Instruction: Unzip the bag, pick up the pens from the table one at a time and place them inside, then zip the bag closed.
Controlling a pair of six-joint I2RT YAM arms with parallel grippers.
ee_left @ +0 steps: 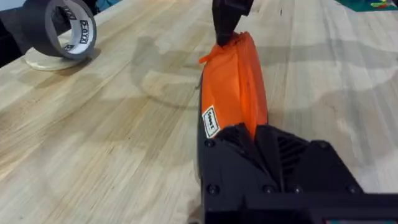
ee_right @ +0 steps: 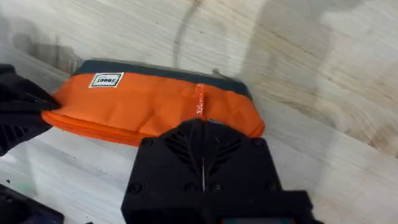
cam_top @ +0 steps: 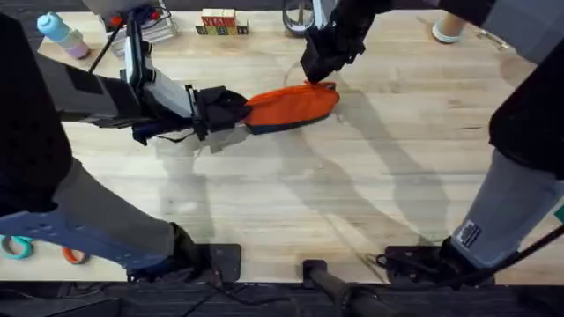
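Observation:
The orange bag (cam_top: 295,104) lies on the table (cam_top: 352,194) at mid-back, its navy base (ee_right: 155,68) along one side and a white label (ee_left: 211,121) near the left end. My left gripper (cam_top: 240,110) is shut on the bag's left end (ee_left: 239,118). My right gripper (cam_top: 319,75) comes down on the right end and is shut on the small orange zipper pull (ee_right: 200,102). From the left wrist view, the right gripper (ee_left: 225,28) stands at the bag's far tip. The pens are out of view.
A black tape roll (ee_left: 62,28) sits at the back of the table, with letter blocks (cam_top: 220,22) and a blue-capped bottle (cam_top: 60,33) farther left. A cup (cam_top: 449,28) stands back right. A teal ring and an orange ring lie at the front left edge.

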